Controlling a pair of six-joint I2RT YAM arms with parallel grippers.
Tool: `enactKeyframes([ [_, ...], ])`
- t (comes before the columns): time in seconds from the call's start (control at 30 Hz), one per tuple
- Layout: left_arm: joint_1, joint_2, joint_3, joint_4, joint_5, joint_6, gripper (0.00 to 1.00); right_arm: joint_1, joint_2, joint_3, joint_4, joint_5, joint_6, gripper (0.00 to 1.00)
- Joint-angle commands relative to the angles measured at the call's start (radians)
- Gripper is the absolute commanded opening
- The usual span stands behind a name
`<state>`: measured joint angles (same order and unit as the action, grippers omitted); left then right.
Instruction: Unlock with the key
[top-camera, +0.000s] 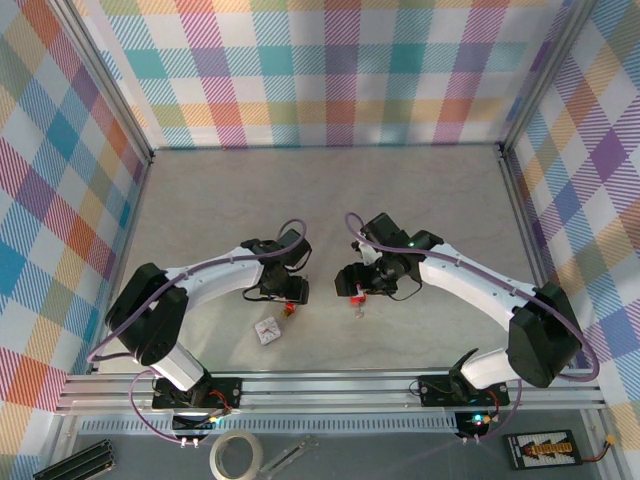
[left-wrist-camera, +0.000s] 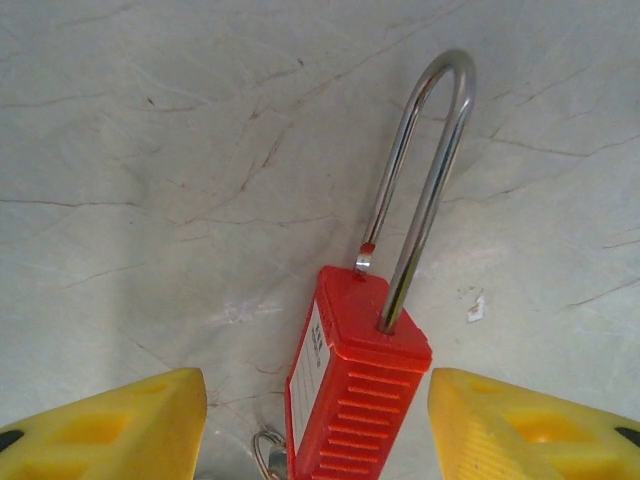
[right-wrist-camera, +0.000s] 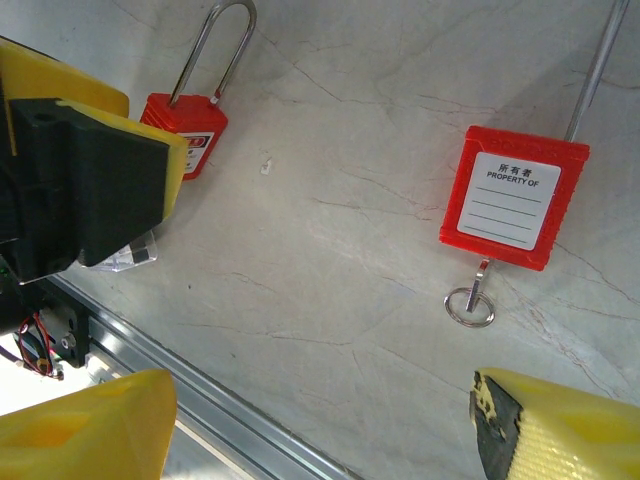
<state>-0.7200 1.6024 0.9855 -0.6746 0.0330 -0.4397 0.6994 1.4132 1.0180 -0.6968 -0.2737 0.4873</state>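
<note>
**Two red padlocks, both sets of jaws apart**

The grey marbled surface (top-camera: 320, 200) carries everything. The left arm (top-camera: 215, 275) has its jaws spread either side of a red long-shackled padlock (left-wrist-camera: 355, 400), touching neither. The right arm (top-camera: 470, 285) has its jaws wide apart too. At their 1 o'clock lies a labelled red padlock (right-wrist-camera: 513, 195), with a small silver key (right-wrist-camera: 480, 277) in its base at 6 o'clock.

L wrist: red padlock (left-wrist-camera: 355, 390) body cut off at 6 o'clock. R wrist: labelled padlock (right-wrist-camera: 515, 195), shackle (right-wrist-camera: 598, 70) cut at 1 o'clock.
</note>
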Motion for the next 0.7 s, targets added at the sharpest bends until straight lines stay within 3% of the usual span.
enactKeyframes([
  [0.0, -0.020, 0.015, 0.027, -0.014, -0.019, 0.004, 0.58, -0.008, 0.012, 0.033, -0.002, -0.018, 0.007, 0.77],
  [0.13, -0.028, 0.047, 0.028, 0.006, -0.029, 0.003, 0.53, -0.008, 0.020, 0.037, 0.002, -0.019, 0.002, 0.77],
  [0.53, -0.103, 0.088, 0.078, -0.073, -0.144, 0.059, 0.08, -0.059, 0.049, 0.043, 0.036, -0.044, 0.019, 0.77],
  [0.67, -0.129, 0.018, 0.146, -0.150, -0.140, 0.098, 0.04, -0.106, 0.057, 0.024, 0.085, -0.108, 0.037, 0.77],
])
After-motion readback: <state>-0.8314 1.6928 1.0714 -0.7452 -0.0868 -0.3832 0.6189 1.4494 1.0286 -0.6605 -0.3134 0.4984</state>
